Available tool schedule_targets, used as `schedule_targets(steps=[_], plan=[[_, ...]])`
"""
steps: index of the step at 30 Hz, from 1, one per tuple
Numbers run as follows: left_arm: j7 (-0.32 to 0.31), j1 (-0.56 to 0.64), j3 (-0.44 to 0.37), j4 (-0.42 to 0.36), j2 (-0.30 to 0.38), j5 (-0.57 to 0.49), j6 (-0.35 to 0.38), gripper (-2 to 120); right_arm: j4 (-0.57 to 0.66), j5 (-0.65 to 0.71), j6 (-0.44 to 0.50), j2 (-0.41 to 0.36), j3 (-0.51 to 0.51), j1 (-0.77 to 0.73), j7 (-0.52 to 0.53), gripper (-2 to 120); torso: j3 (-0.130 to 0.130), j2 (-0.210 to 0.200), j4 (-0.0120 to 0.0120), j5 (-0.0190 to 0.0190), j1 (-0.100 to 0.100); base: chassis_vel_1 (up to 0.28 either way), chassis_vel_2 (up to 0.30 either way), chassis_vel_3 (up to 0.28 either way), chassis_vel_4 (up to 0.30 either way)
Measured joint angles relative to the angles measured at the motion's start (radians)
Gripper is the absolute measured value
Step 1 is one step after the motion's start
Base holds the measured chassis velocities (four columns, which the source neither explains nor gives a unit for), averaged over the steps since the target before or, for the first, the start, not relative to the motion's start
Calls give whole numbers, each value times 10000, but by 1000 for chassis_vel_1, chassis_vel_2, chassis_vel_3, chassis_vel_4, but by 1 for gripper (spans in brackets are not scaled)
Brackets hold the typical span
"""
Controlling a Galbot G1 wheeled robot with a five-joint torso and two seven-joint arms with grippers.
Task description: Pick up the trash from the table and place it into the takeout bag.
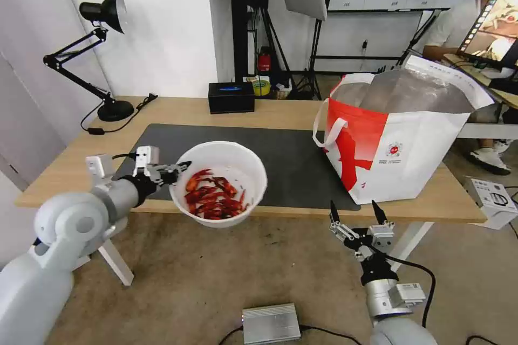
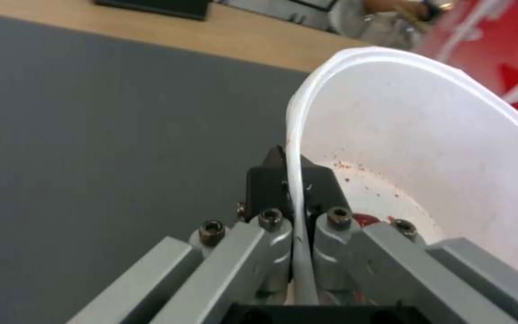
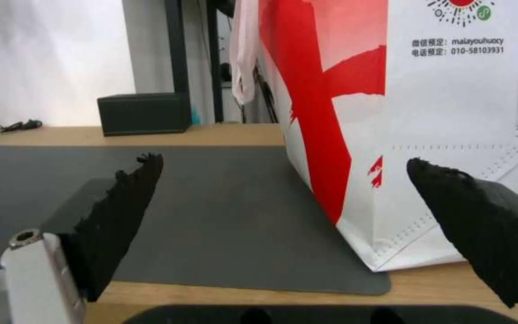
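**Head view: bowl of shells held at the table's near edge**

Head view shows the left gripper (image 1: 181, 166) pinching the thin rim of a round white bowl (image 1: 237, 164) on its left side, with the bowl held up at the near edge of the table (image 1: 178, 110), tipped slightly toward the robot. Glossy red shells (image 1: 215, 195) lie heaped in its smooth bottom. In the left wrist view the two dark fingertip pads (image 2: 265, 182) press together with the bowl's (image 2: 427, 135) thin plastic wall between them, one pad inside and one outside; faint red specks dot the inner surface.

A matte dark grey mat (image 1: 286, 161) with rounded corners covers the middle of the light-wood tabletop. On the right end stands the takeout bag (image 1: 410, 156), a boxy white tote with a broad red patch, a crinkled silver foil lining, white loop handles and a small round logo; its mouth gapes open. Its near left corner rests on the mat.

The right gripper (image 1: 357, 211) is held level in front of the near table edge, near the bag, pointing forward, its tapered black fingers spread wide. A rectangular black box (image 1: 231, 97) sits at the far edge, and a black desk lamp (image 1: 102, 11) stands at the far left corner.
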Motion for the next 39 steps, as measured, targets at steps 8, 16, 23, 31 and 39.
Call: schedule_targets(steps=[8, 16, 23, 31, 39], plan=[[-24, -494, 710, -525, -230, 119, -6, 0, 0, 0, 0, 0, 0, 1, 0, 100, 0, 0, 0, 0, -1, 0, 0, 0, 0], [-281, -1510, 1802, -612, -323, -29, -6, 0, 0, 0, 0, 0, 0, 1, 0, 100, 1, 0, 0, -1, 0, 0, 0, 0, 0], [-597, -3004, 3096, -138, -595, -296, -6, 0, 0, 1, 0, 0, 0, 0, 0, 100, 1, 0, 0, 0, 1, 0, 0, 0, 0], [-902, -4097, 3975, 261, -1088, -402, -6, 0, 0, 0, 0, 0, 0, 0, 0, 100, 1, 0, -1, 0, 1, 0, 0, 0, 0], [-1179, -5145, 4582, 267, -1175, -987, -4, 0, 0, 0, 0, 0, 0, 0, 0, 100, 1, -1, 1, 0, 1, 0, 0, 0, 0]])
